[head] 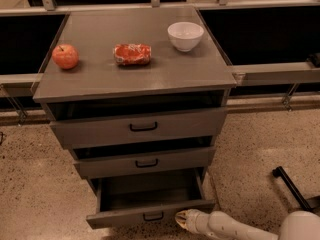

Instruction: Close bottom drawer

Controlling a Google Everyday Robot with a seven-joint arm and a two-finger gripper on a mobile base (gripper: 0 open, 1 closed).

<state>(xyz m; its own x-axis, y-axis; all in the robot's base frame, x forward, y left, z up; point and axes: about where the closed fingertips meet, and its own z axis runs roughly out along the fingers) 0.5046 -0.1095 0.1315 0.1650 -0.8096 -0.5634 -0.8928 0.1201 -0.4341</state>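
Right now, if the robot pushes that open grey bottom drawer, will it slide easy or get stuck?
I see nothing inside the deep grey bottom drawer, so it is probably light and should slide easily. Its flat front looks stiff and likely won't bend. The white gripper sits near one end of the front, so an off-centre push might skew it.

No legible text, label, brand, number or sign anywhere in the camera view. The red drink can (132, 54) on the cabinet top (125, 79) carries pale markings, too blurred to read. The gripper (181, 219) is low in the frame, just beside the right end of the front of the bottom drawer (150, 215), which is pulled out; whether the two touch cannot be told. No readable marking on the gripper or the drawer front.
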